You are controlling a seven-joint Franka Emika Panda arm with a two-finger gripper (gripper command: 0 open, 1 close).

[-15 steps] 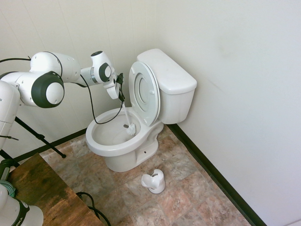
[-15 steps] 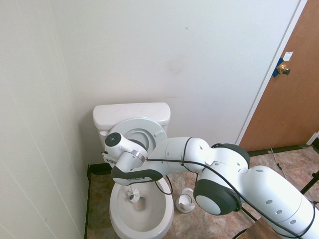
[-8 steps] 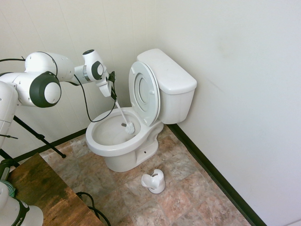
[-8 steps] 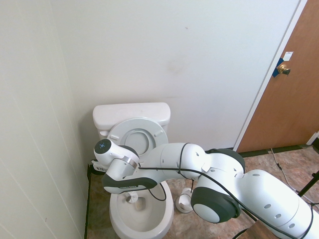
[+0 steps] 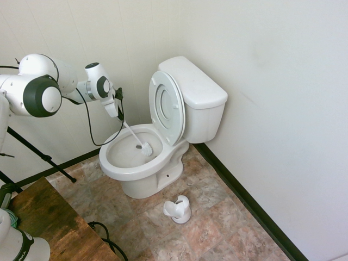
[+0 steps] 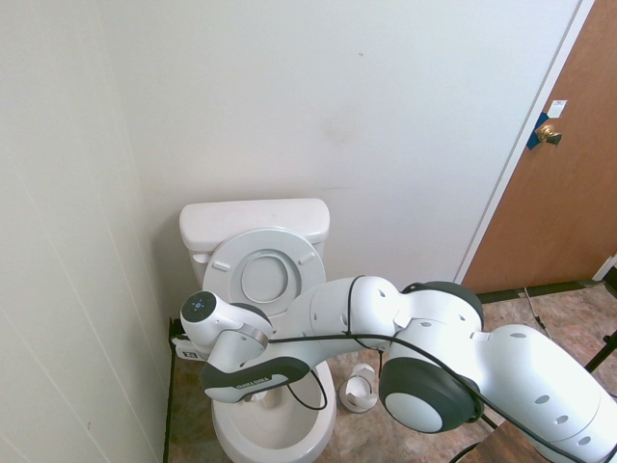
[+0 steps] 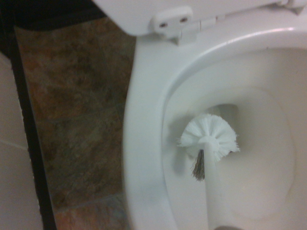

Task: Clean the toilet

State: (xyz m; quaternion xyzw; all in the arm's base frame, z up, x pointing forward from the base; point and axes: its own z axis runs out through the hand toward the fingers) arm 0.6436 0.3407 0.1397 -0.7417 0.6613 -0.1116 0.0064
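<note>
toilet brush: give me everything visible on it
The brush is mostly white: a slim straight handle ending in a round head of short bristles, plastic by the look. A small dark tuft sits just under the head in the wrist view. It slants down from the gripper, which is shut on the handle's top, into the toilet bowl, head low against the inner wall. Its holder stands empty on the floor.

White glossy ceramic toilet (image 5: 142, 168) (image 6: 253, 227) (image 7: 144, 143), standing in room corner on stone-pattern tile floor, boxy tank with flat lid against wall, ring seat and cover raised upright against tank, oval bowl open, white bristle brush head resting inside bowl.
</note>
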